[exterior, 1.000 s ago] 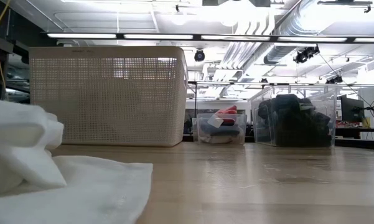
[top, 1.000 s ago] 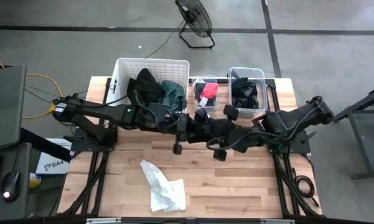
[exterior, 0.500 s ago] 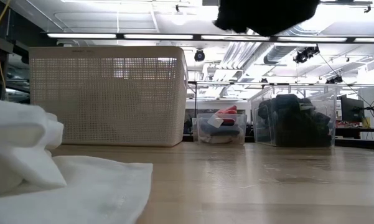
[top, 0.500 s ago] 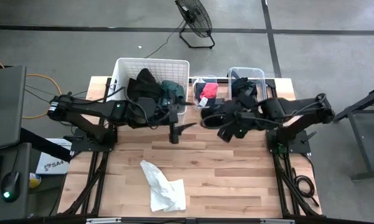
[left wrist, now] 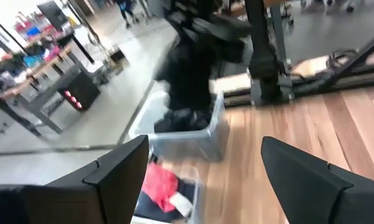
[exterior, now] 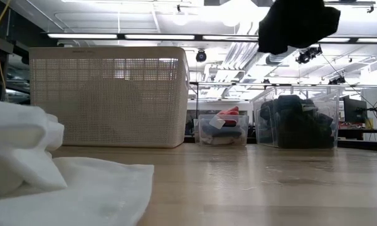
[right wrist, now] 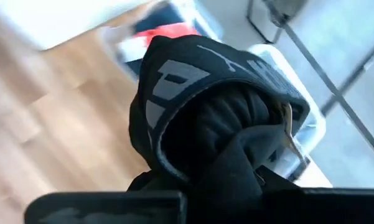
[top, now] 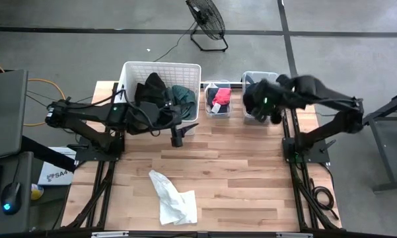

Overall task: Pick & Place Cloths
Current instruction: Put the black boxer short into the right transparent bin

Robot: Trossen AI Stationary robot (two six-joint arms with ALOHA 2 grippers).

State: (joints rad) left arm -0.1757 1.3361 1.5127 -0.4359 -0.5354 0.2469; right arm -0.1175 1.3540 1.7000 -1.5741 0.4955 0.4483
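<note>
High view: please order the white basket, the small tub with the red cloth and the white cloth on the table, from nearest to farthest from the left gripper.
From the left gripper:
1. White basket, right behind it.
2. Small tub, beside the basket.
3. White cloth, near the table's front edge.

the black cloth [right wrist: 218, 118] buries the right arm's jaws — its top is cut off in the low view.

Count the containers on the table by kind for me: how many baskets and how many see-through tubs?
White slatted basket: 1
Clear plastic tubs: 2, a small tub holding a red-pink cloth, and a larger tub holding black cloths
Total: 3 containers
</note>
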